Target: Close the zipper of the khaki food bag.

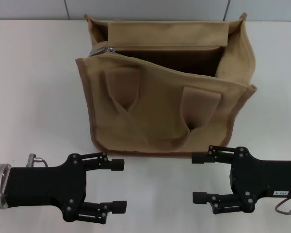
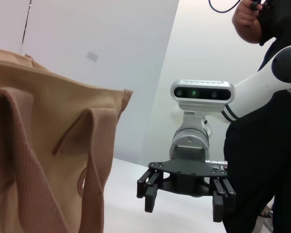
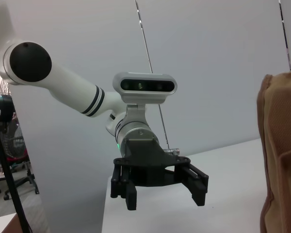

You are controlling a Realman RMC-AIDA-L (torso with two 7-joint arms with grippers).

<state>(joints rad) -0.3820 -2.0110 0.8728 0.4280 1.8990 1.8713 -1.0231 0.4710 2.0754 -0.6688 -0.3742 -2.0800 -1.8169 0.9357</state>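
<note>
Jaws spread and holding nothing, the left gripper (image 1: 119,186) and right gripper (image 1: 200,177) hover low near the white table's (image 1: 34,92) front edge, facing each other before the upright khaki food bag (image 1: 160,107), its zipper (image 1: 101,50) open at the far-left top corner.

A black two-fingered left gripper (image 3: 160,190) hangs at lower centre of the frame, its fingers (image 3: 198,183) spread wide apart with nothing between them. Above it sits a silver wrist cylinder and a white camera housing (image 3: 144,88) with a dark lens strip. A white arm (image 3: 63,82) with black bands stretches to the upper left, ending in a black-capped joint. A strip of the khaki food bag (image 3: 280,155) fills the right edge. A white table (image 3: 223,194) lies below, a pale wall (image 3: 213,58) behind.
</note>
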